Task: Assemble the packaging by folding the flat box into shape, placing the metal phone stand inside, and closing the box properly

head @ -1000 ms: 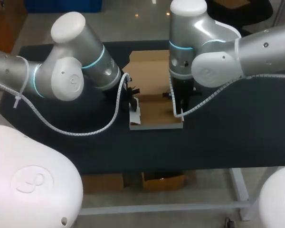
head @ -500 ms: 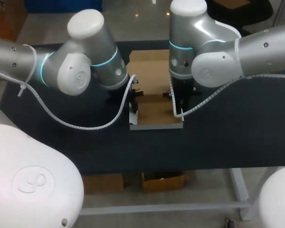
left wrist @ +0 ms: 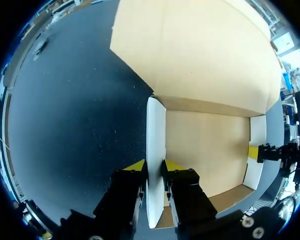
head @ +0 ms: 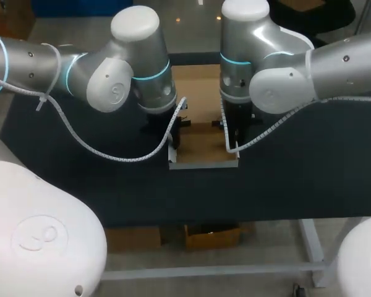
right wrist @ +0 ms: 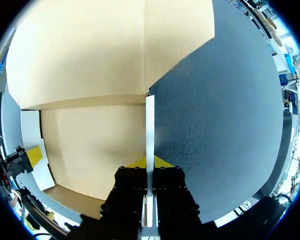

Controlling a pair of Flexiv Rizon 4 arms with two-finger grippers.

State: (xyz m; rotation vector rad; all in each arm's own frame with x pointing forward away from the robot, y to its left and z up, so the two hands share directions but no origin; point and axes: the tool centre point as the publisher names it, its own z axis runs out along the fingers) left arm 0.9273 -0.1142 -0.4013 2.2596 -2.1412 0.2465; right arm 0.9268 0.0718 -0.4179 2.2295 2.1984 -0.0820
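The cardboard box [head: 204,148] lies open in the middle of the dark table, its brown lid flap [head: 198,93] flat behind it. In the left wrist view my left gripper [left wrist: 155,165] straddles the white left side wall [left wrist: 156,130], a yellow tip against each face. My right gripper [right wrist: 150,162] is shut on the thin right side wall [right wrist: 149,125], which stands upright. In the head view both grippers [head: 176,133] [head: 232,133] come down at the box's two sides. The other arm's yellow tip shows across the box floor [left wrist: 210,150]. A small metallic thing, likely the phone stand, lies on the table at the far left.
The black table top [head: 309,167] stretches mostly bare to the left and right of the box. The box's front wall [head: 203,164] lies a short way from the table's front edge. White cables hang from both arms over the table near the box.
My left arm has swung right, its elbow now over the table beside the box. The left side wall stands more upright than before. The right arm has not moved.
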